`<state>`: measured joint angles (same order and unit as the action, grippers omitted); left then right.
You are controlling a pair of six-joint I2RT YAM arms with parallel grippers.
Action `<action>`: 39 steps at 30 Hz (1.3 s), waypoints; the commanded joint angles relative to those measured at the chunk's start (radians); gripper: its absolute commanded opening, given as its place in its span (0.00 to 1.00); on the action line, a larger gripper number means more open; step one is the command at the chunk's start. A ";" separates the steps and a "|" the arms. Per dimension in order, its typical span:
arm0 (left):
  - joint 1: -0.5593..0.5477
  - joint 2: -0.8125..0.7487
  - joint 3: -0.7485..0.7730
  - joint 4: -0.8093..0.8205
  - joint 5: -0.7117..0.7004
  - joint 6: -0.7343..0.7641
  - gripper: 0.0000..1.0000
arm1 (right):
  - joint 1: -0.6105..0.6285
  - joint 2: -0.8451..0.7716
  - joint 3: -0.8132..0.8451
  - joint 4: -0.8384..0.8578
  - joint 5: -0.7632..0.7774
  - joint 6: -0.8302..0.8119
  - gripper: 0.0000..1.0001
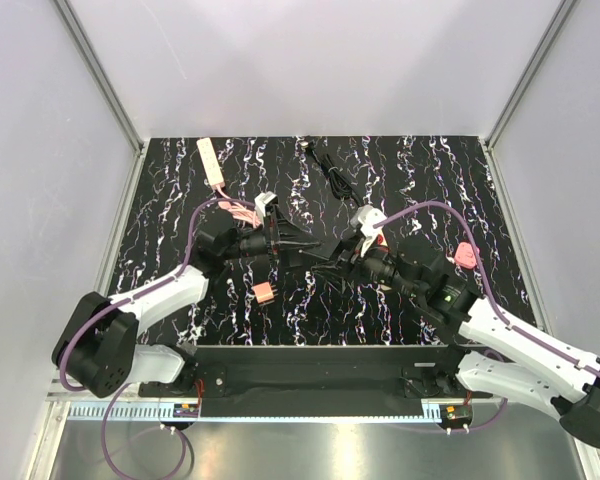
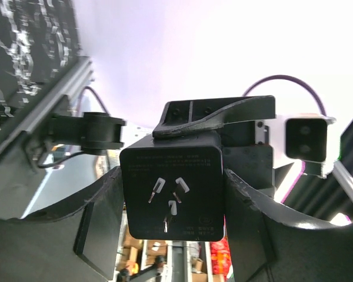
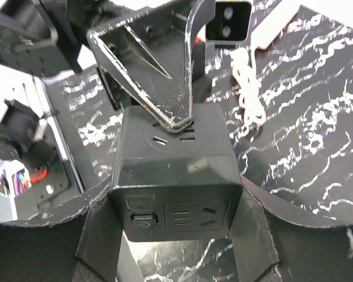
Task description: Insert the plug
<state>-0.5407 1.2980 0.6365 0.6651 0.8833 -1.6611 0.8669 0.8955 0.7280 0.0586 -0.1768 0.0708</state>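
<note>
Gripping one black socket cube (image 3: 175,170) (three prongs (image 2: 172,197) on one face): two left fingers (image 2: 97,232), two right fingers (image 3: 254,235).

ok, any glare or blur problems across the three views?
Left wrist: backdrop blown out white behind the power cube, its prongs sharp. Right wrist: crisp, the cube's sockets readable. Top external: even light, bright reflection on the metal sheet at the near edge.
</note>
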 commanded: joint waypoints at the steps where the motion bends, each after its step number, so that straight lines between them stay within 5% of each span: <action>1: -0.013 -0.020 0.015 0.191 0.013 -0.045 0.00 | 0.004 -0.023 -0.009 0.171 -0.012 0.124 0.62; 5: -0.013 -0.034 0.019 0.188 0.006 -0.049 0.00 | 0.004 -0.035 -0.015 0.208 -0.023 0.158 0.55; 7: -0.013 -0.040 0.014 0.186 0.000 -0.052 0.00 | 0.004 -0.038 -0.016 0.211 -0.021 0.162 0.44; 9: -0.013 -0.046 0.008 0.197 -0.004 -0.065 0.00 | 0.004 -0.043 -0.016 0.214 -0.021 0.170 0.23; 11: -0.013 -0.046 0.011 0.208 0.000 -0.059 0.33 | 0.004 -0.047 -0.015 0.216 -0.018 0.176 0.03; 13: -0.012 -0.043 0.028 0.113 0.020 -0.008 0.82 | 0.004 -0.056 -0.013 0.215 -0.003 0.205 0.00; 15: -0.008 -0.034 0.100 -0.063 0.036 0.179 0.99 | 0.000 -0.066 0.001 0.176 0.032 0.250 0.00; 16: 0.001 -0.028 0.133 -0.255 0.040 0.257 0.99 | -0.002 -0.064 0.031 0.143 0.045 0.262 0.00; 23: 0.105 0.033 0.408 -0.792 -0.026 0.746 0.99 | -0.017 -0.084 0.126 -0.306 0.170 0.294 0.00; 28: 0.137 0.116 0.662 -1.183 -0.357 1.091 0.99 | -0.098 -0.018 0.298 -0.650 0.234 0.261 0.00; 33: 0.117 0.199 0.810 -1.352 -0.639 1.254 0.99 | -0.281 0.098 0.465 -0.834 0.194 0.143 0.00; 39: 0.049 0.173 0.793 -1.349 -0.690 1.300 0.99 | -0.437 0.336 0.615 -0.933 0.137 0.026 0.00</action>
<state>-0.4397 1.5009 1.4059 -0.6456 0.3077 -0.4583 0.4801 1.1580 1.2568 -0.7757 -0.0048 0.1844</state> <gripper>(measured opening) 0.987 0.674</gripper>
